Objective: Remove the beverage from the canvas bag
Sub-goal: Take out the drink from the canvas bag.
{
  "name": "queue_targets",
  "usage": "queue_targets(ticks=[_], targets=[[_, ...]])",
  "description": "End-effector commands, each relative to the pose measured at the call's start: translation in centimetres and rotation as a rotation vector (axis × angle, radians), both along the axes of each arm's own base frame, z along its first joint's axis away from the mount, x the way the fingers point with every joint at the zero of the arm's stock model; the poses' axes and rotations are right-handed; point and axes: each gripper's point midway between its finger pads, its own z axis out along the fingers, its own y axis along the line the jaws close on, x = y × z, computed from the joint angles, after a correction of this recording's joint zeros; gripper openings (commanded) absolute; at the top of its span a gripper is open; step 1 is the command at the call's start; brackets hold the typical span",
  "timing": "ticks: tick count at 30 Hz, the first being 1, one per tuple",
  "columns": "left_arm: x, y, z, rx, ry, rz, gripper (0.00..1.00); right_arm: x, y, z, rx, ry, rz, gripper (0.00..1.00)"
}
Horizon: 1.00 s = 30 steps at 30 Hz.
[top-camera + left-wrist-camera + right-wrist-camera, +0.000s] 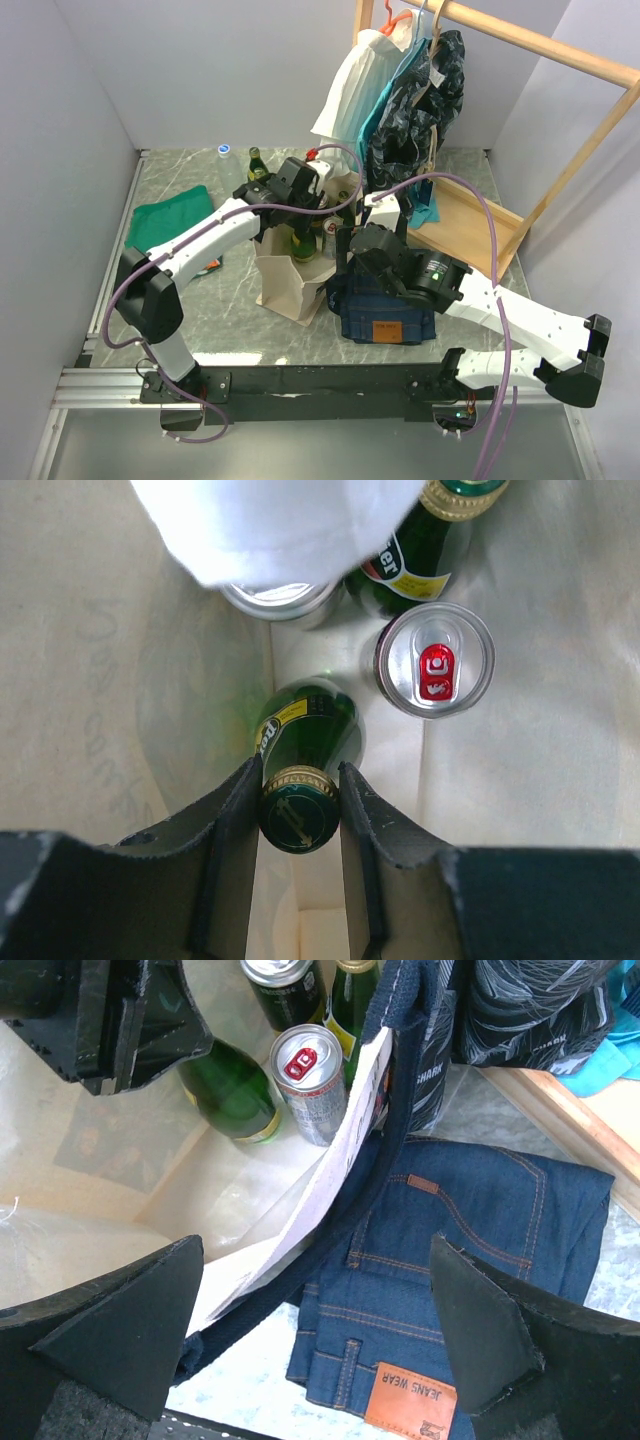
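Down inside the canvas bag [80,680], the left pincer [298,777] is closed narrowly on the neck of a green bottle [310,725], with a red-tabbed can [435,660], a second can [280,595] and another green bottle [415,555] beside it. The right pincer [315,1260] hangs wide open over the bag's rim and the folded jeans [470,1220]. Bag and jeans sit on the grey marbled counter [200,300], a green cloth [170,215] to the left, a wooden clothes rack [560,50] behind.

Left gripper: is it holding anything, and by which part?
Yes: the left gripper is shut on the green bottle at its capped neck, inside the canvas bag.
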Motion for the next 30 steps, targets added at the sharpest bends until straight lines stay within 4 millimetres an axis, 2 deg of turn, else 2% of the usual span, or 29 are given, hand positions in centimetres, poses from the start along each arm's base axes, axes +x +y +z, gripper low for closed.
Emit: queue_targets(ticks=[1, 4, 10, 23, 30], targets=[[1.4, -0.7, 3.4, -0.041, -0.093, 0.021, 0.3, 0.4, -0.3, 0.9, 0.027, -0.028, -0.016, 1.0], [1.4, -0.5, 3.4, -0.042, -0.103, 0.024, 0.41, 0.4, -0.2, 0.8, 0.027, -0.025, -0.014, 1.0], [1.3, -0.2, 3.5, -0.039, -0.11, 0.03, 0.5, 0.5, 0.0, 0.8, 0.033, -0.024, -0.013, 1.0], [1.3, -0.1, 2.6, -0.025, -0.096, 0.037, 0.51, 0.4, -0.2, 0.9, 0.036, -0.024, -0.014, 1.0], [1.4, -0.2, 2.3, -0.026, -0.093, 0.033, 0.49, 0.3, -0.2, 0.7, 0.033, -0.021, -0.015, 1.0]])
